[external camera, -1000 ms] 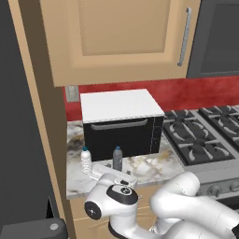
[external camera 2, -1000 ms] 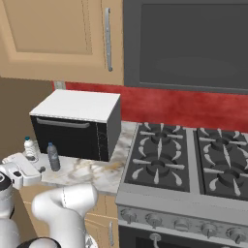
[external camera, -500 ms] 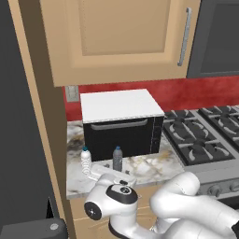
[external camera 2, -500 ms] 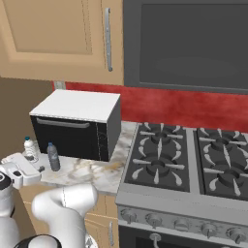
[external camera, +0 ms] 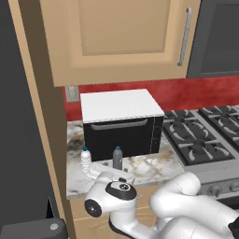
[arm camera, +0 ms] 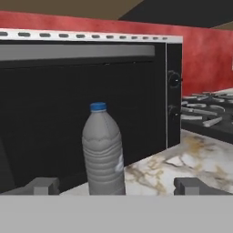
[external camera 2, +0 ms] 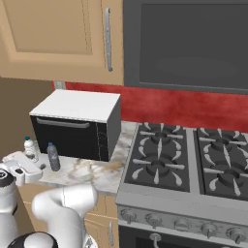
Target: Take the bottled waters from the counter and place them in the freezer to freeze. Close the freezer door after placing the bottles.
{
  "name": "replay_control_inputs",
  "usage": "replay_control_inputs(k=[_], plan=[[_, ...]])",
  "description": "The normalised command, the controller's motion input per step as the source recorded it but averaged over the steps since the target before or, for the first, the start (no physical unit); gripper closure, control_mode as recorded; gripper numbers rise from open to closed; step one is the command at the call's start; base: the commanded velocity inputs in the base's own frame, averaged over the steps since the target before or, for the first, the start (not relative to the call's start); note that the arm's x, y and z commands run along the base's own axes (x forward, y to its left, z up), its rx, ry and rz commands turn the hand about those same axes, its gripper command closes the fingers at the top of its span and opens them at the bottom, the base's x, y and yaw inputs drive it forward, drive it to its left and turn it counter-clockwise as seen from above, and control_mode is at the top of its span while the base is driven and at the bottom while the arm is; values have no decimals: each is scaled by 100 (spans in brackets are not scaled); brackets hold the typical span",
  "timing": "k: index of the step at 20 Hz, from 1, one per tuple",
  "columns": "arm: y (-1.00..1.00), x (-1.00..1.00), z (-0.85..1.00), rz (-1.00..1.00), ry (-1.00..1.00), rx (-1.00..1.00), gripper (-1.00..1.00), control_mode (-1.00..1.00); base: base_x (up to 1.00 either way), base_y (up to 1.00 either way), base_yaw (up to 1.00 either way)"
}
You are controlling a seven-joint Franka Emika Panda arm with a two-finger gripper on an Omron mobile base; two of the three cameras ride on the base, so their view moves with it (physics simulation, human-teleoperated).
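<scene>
- Two bottles stand upright on the surface (external camera: 154, 170) in front of the black oven (external camera: 122, 123): the grey bottle (external camera: 117, 158) near the middle of the oven's door, the clear bottle (external camera: 86, 157) beside it, toward the oven's left corner
- Both are near the surface's front edge, apart from each other and clear of the oven glass, so I judge either one can be reached from the front without knocking the other
- From the right base view, the clear bottle (external camera 2: 30, 148) is the outer one and the grey bottle (external camera 2: 53, 156) is nearer the stove (external camera 2: 193, 164)
- The arm is folded low, so the tool (external camera: 108, 174) comes in level at bottle height; that suits a side grip on the body, not on the cap
- In the hand view, the grey bottle (arm camera: 103, 152) stands just ahead, between the two fingertips (arm camera: 43, 185) though nearer the left one, with its blue cap up
- The tool (arm camera: 116, 186) is as wide as it goes; it holds nothing, and no pad touches the bottle
- From the right, the tool (external camera 2: 22, 167) is over the surface's front edge, just short of the bottles
- My guess: the grey bottle is the first target, and a short push forward should put it between the pads before closing
- The freezer isn't in sight here, so both bottles are yet to be moved, and the door comes last
</scene>
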Motion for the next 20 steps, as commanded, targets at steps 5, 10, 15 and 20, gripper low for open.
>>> replay_control_inputs(k=[5, 10, 15, 20], plan=[[0, 16, -7, 0, 0, -2, -100, -100, 0, 0, 0], [0, 17, -8, 0, 0, -2, -100, -100, 0, 0, 0], [0, 10, -6, 0, 0, -3, -100, -100, 0, 0, 0], [0, 11, -5, 0, 0, -3, -100, -100, 0, 0, 0]])
